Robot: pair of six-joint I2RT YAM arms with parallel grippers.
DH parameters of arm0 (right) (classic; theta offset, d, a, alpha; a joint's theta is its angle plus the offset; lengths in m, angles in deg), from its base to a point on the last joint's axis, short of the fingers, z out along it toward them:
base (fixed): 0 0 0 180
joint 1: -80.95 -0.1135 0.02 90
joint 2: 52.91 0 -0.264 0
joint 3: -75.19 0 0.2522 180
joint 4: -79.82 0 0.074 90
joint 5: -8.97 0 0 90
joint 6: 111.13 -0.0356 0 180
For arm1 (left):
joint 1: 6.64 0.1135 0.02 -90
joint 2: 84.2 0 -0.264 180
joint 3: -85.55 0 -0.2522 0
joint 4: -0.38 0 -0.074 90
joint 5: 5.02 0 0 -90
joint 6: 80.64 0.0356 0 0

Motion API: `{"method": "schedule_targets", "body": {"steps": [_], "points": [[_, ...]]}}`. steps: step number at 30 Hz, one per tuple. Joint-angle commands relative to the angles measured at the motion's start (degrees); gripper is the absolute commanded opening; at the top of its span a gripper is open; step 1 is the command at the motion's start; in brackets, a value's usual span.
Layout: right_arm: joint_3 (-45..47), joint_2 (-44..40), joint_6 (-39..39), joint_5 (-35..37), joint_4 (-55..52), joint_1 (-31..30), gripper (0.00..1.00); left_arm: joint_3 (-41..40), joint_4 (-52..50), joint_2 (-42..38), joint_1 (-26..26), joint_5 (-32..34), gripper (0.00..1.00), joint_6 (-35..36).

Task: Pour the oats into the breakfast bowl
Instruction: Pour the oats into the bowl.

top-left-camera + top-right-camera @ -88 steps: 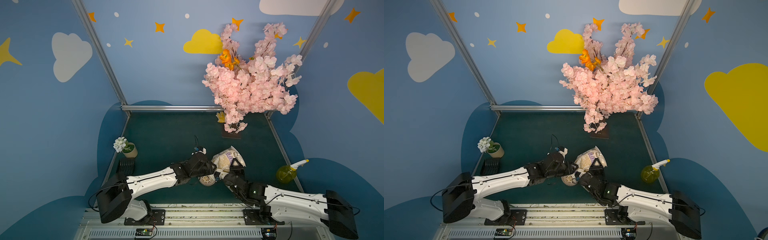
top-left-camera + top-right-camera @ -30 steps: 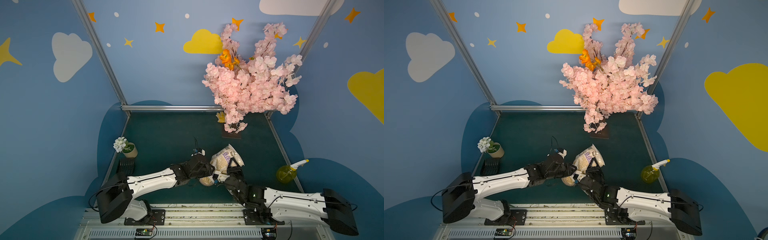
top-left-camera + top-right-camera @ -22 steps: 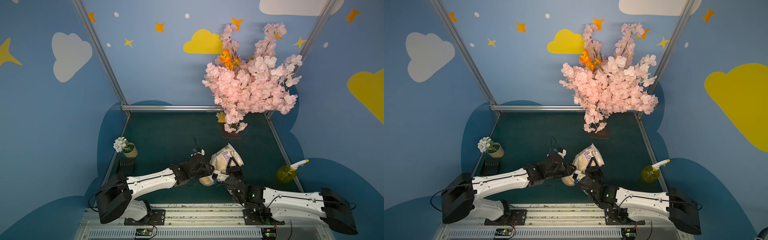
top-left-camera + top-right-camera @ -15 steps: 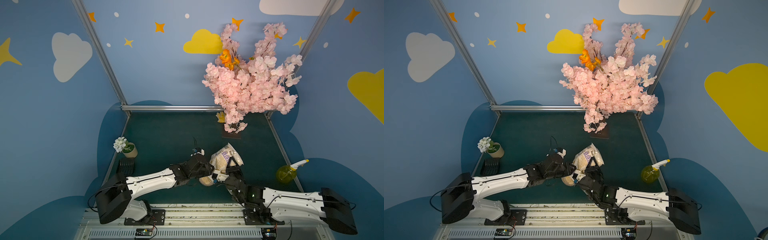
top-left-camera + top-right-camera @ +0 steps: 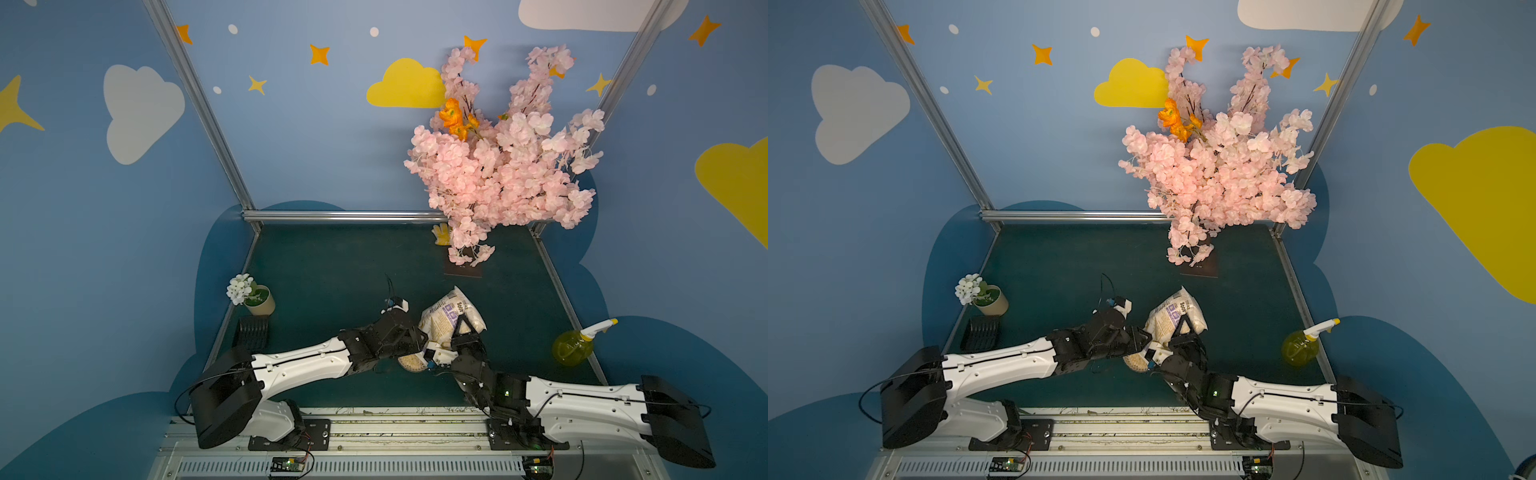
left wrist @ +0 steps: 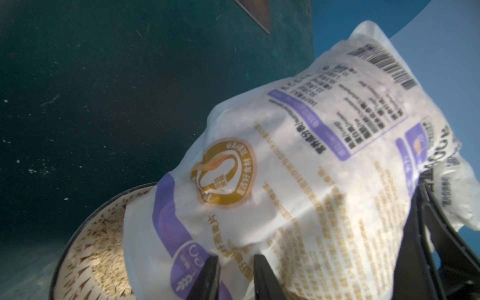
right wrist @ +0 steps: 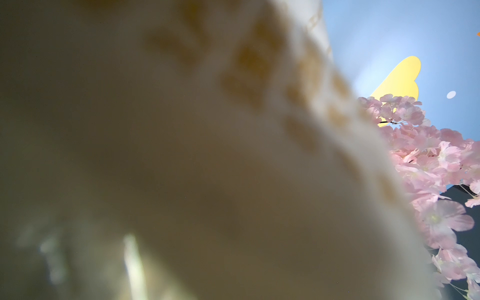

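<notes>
The bag of oats [image 5: 451, 316] [image 5: 1177, 318] hangs tilted above the green table, its lower end down over the breakfast bowl [image 5: 411, 365] [image 5: 1136, 363]. In the left wrist view the white and purple printed bag [image 6: 298, 168] fills the middle. The lattice bowl [image 6: 78, 241] beneath it holds pale oats [image 6: 109, 259]. My left gripper [image 6: 236, 259] [image 5: 419, 338] is shut on a fold near the bag's lower end. My right gripper [image 5: 463, 332] [image 5: 1183, 330] is shut on the bag's higher part; its black fingers [image 6: 428, 233] show there. The right wrist view shows mostly the blurred bag [image 7: 181, 155].
A beige pot with white flowers [image 5: 257, 297] and a black rack [image 5: 251, 332] stand at the left edge. A yellow spray bottle [image 5: 571, 347] stands at the right edge. A pink blossom tree [image 5: 498, 174] on a dark base [image 5: 463, 270] stands at the back right, beside a yellow glove [image 5: 441, 233].
Both grippers have kept their hold on the bag. Its upper end has risen a little, and the bag and arms now cover more of the bowl than at first.
</notes>
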Motion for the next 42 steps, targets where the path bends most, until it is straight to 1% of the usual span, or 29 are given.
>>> {"method": "schedule_targets", "body": {"steps": [1,17,31,42], "points": [[-1.69,-2.65,-0.01,3.4,11.64,-0.5,0.0,-0.61,-0.48,-0.98,-0.06,0.26,0.27,-0.06],[-0.83,-2.93,5.11,2.57,15.42,-0.41,0.0,-0.7,-0.16,-1.8,-0.05,0.42,0.28,0.27],[0.34,-3.72,7.04,1.83,15.95,-0.37,0.0,-1.88,1.25,-1.77,-0.07,0.67,0.28,0.02],[-0.14,-2.57,9.01,1.18,17.58,0.02,0.0,-2.15,1.57,-2.32,-0.05,0.64,0.28,0.1]]}}
